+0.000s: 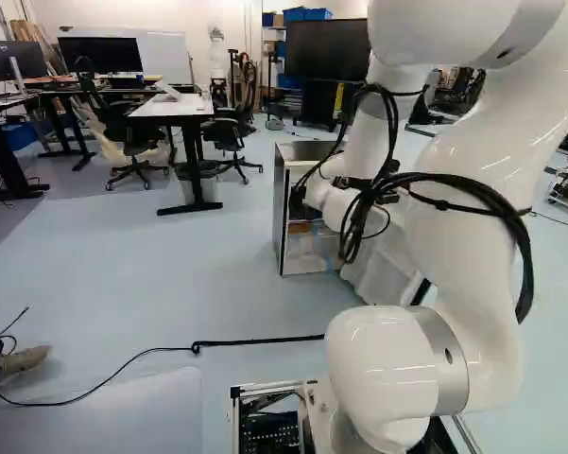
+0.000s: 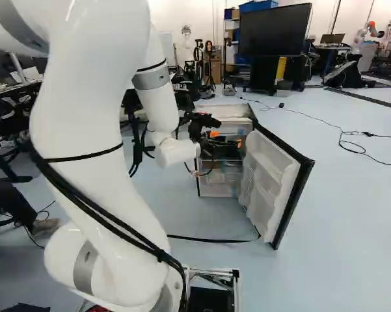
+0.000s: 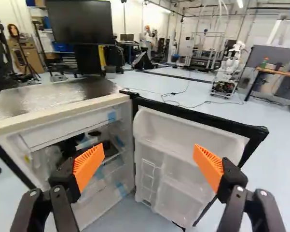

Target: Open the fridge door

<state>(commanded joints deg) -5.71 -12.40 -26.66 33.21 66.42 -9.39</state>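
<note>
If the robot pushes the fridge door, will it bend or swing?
The fridge door probably swings rather than bends: it looks like one stiff panel, joined to the fridge along one edge. The moulded shelves inside might make it fairly light.

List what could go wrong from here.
The door already stands wide open with the open hand facing its inside; pushing forward could hit its shelves or strain the hinge.

Arm cables hang in loops near the fridge and might snag its edge.

The floor cable runs to the door's foot; door or base could catch it.
</note>
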